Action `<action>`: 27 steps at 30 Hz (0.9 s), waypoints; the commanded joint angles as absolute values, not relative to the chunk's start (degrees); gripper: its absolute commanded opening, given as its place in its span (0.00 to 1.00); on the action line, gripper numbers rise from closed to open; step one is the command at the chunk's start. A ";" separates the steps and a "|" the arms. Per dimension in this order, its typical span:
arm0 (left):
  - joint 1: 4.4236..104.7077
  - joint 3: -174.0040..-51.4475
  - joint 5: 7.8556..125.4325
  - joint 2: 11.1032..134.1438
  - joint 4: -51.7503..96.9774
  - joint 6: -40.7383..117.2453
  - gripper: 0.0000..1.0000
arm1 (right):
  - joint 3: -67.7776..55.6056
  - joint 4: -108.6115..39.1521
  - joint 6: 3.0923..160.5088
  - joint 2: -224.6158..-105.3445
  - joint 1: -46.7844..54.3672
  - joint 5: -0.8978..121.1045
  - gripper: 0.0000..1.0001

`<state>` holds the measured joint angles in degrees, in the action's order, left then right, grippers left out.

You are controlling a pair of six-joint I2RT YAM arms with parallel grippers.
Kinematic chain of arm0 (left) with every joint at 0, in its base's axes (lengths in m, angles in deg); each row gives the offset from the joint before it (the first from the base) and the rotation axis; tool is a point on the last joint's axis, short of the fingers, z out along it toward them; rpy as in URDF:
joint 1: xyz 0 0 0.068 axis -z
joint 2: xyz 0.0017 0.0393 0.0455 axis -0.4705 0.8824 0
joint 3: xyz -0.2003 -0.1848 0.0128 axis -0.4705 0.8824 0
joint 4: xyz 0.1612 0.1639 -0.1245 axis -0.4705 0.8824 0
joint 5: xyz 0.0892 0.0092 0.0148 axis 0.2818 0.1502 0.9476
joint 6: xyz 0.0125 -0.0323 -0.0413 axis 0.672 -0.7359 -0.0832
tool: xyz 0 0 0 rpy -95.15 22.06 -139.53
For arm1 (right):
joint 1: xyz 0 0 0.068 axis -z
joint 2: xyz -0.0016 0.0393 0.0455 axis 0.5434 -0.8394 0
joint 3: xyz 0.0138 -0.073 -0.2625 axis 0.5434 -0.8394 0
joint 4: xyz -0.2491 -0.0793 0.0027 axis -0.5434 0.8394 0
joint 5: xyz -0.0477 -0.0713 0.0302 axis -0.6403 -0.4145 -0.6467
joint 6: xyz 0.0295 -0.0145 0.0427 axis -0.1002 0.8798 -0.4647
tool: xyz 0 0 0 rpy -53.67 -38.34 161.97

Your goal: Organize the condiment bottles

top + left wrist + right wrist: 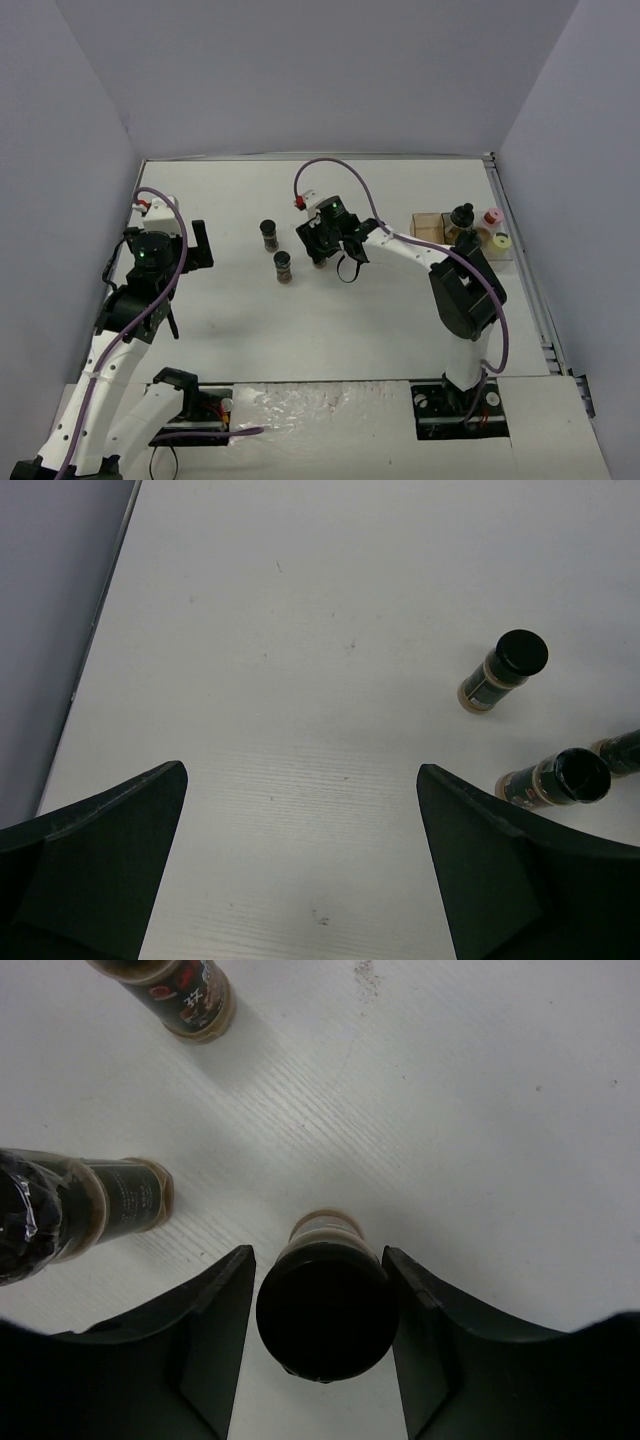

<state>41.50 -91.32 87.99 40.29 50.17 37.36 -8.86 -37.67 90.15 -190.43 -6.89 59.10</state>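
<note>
Three black-capped condiment bottles stand mid-table: one, one, and a third between my right gripper's fingers. My right gripper is open and straddles this upright bottle, with small gaps on both sides; in the top view the gripper hides it. The other two show in the right wrist view. My left gripper is open and empty above bare table, at the left in the top view. Three more bottles, with black, pink and pale yellow caps, stand in the tray.
The amber and grey compartment tray sits at the right edge of the table. Grey walls close in the left, back and right sides. In the left wrist view three bottles stand right of the gripper.
</note>
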 commanded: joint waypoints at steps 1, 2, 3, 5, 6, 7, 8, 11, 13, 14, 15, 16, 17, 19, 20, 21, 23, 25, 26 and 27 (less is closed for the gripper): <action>41.25 -93.64 87.74 40.37 47.48 36.92 0.97 | -7.47 -40.43 90.55 -189.03 -7.24 56.05 0.36; 41.25 -93.64 87.74 40.37 47.48 37.00 0.97 | -7.75 -40.51 90.55 -188.26 -7.15 54.96 0.31; 41.25 -93.64 87.74 40.37 47.48 37.00 0.97 | -8.19 -40.51 90.61 -187.54 -6.98 54.18 0.25; 41.25 -93.64 87.74 40.37 47.48 36.92 0.97 | -9.11 -40.59 90.71 -185.87 -6.36 52.79 0.18; 41.29 -93.61 87.70 40.37 47.45 36.91 0.97 | -9.81 -40.60 90.58 -184.59 -5.40 52.65 0.16; 41.33 -93.56 87.66 40.37 47.40 36.91 0.97 | -10.57 -40.60 90.41 -183.20 -4.29 52.64 0.13; 41.34 -93.55 87.58 40.37 47.39 36.91 0.97 | -11.21 -40.53 90.08 -182.15 -3.14 51.32 0.12; 41.34 -93.60 87.56 40.37 47.39 36.95 0.97 | -13.42 -40.51 88.86 -177.15 1.93 49.73 0.10; 41.34 -93.58 87.50 40.37 47.39 36.98 0.97 | -14.77 -40.51 88.64 -174.58 5.64 47.86 0.09; 41.34 -93.56 87.47 40.35 47.39 37.00 0.97 | -15.37 -40.47 88.10 -173.47 7.45 47.08 0.08; 41.34 -93.55 87.47 40.31 47.39 37.00 0.97 | -15.85 -40.38 86.89 -172.20 9.06 46.55 0.08; 41.34 -93.55 87.44 40.28 47.39 36.97 0.97 | -16.45 -40.34 85.87 -171.27 10.85 46.35 0.07; 41.34 -93.55 87.39 40.28 47.39 36.92 0.97 | -17.15 -40.33 85.00 -170.62 12.79 46.39 0.06; 41.34 -93.55 87.39 40.28 47.39 36.91 0.97 | -18.26 -40.25 83.42 -169.51 17.26 45.35 0.06; 41.34 -93.55 87.39 40.33 47.39 36.96 0.97 | -18.76 -40.35 82.28 -169.21 18.72 45.25 0.06; 41.34 -93.55 87.39 40.37 47.39 37.00 0.97 | -19.27 -40.42 81.36 -168.93 20.20 45.15 0.05; 41.34 -93.55 87.33 40.42 47.39 37.00 0.97 | -19.94 -40.47 80.65 -168.82 22.65 44.57 0.05; 41.34 -93.62 87.30 40.46 47.39 36.94 0.97 | -19.96 -40.45 79.99 -169.20 24.11 44.33 0.05; 41.32 -93.64 87.31 40.46 47.39 36.91 0.97 | -19.87 -40.44 79.69 -169.55 24.74 44.26 0.05; 41.29 -93.64 87.35 40.46 47.39 36.91 0.97 | -19.72 -40.48 79.36 -170.06 25.36 44.01 0.05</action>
<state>41.50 -91.32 87.78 40.31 50.17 37.36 -20.23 -37.86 82.36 -170.42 23.73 45.99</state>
